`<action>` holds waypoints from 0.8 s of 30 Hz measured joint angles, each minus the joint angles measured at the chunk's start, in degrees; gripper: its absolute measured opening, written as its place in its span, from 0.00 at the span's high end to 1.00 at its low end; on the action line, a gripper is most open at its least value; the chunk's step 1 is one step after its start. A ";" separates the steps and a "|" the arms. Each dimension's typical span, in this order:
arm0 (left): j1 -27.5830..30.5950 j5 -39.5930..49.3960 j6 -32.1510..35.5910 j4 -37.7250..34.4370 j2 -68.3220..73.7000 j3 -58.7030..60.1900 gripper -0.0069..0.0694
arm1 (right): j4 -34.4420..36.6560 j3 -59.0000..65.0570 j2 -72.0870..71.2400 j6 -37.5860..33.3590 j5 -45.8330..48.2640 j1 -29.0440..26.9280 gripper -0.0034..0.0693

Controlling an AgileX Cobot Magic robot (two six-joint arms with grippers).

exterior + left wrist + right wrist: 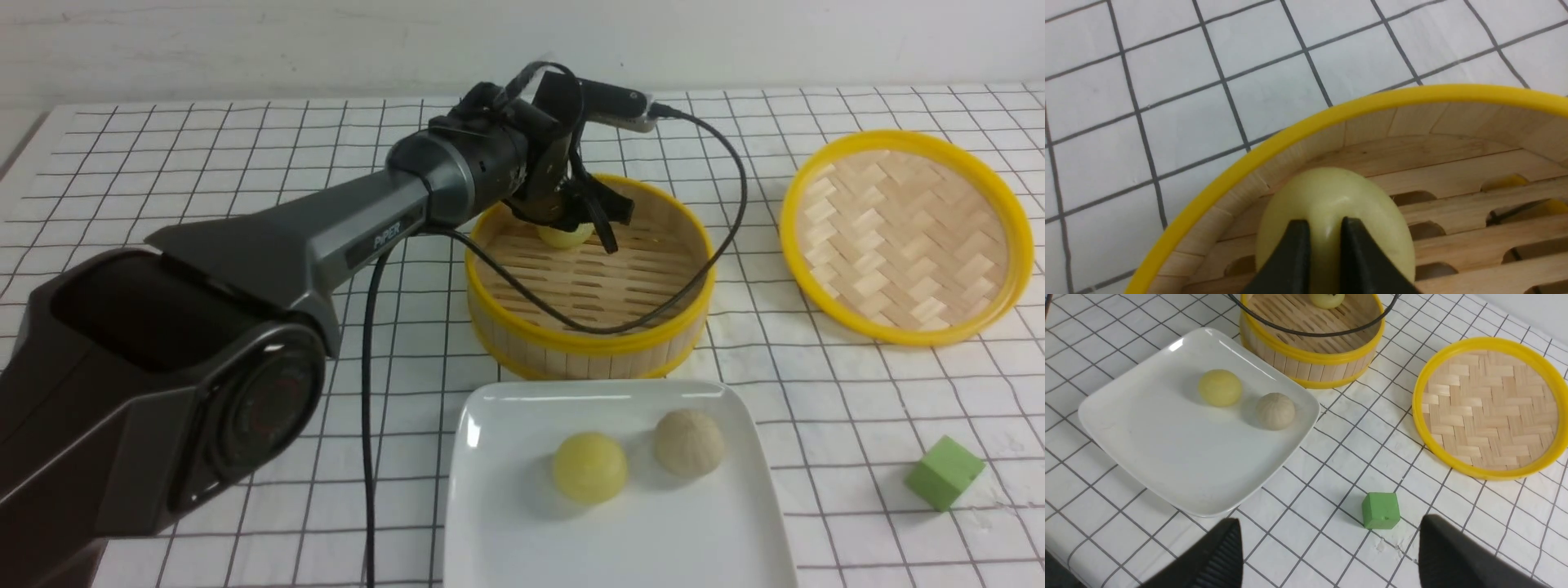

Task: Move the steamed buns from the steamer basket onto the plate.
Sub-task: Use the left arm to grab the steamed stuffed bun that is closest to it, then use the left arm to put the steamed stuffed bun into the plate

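Note:
The bamboo steamer basket (588, 341) stands mid-table and holds one pale yellow steamed bun (563, 238) at its far left wall. My left gripper (571, 220) reaches down into the basket and is shut on that bun; in the left wrist view its black fingers (1298, 245) pinch the bun (1331, 192) close to the basket's rim (1290, 134). The white plate (506, 531) lies in front of the basket with a pale yellow bun (589, 467) and a greyish beige bun (688, 442) on it. My right gripper (1331, 535) is open and empty, above the table near the plate (1167, 465).
A shallow yellow-rimmed woven lid (906, 237) lies to the right of the basket. A green cube (944, 472) sits at the front right, also in the right wrist view (1381, 510). The left arm's black cable (739, 204) hangs over the basket.

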 joint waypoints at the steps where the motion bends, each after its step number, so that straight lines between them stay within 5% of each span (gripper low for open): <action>1: 0.00 0.00 0.00 0.00 0.00 -0.08 0.85 | 0.00 0.00 0.00 0.00 0.00 0.00 0.19; 14: -0.43 9.26 2.71 0.12 -12.86 -0.19 0.87 | -0.15 0.00 0.00 0.00 0.00 0.00 0.19; 19: -0.43 18.88 4.02 -1.08 -21.59 -0.19 0.87 | -0.22 0.00 0.00 0.00 0.00 0.00 0.19; 24: -0.43 31.85 6.75 -9.54 -27.00 -0.19 0.87 | -0.22 0.00 0.00 0.00 0.00 0.00 0.19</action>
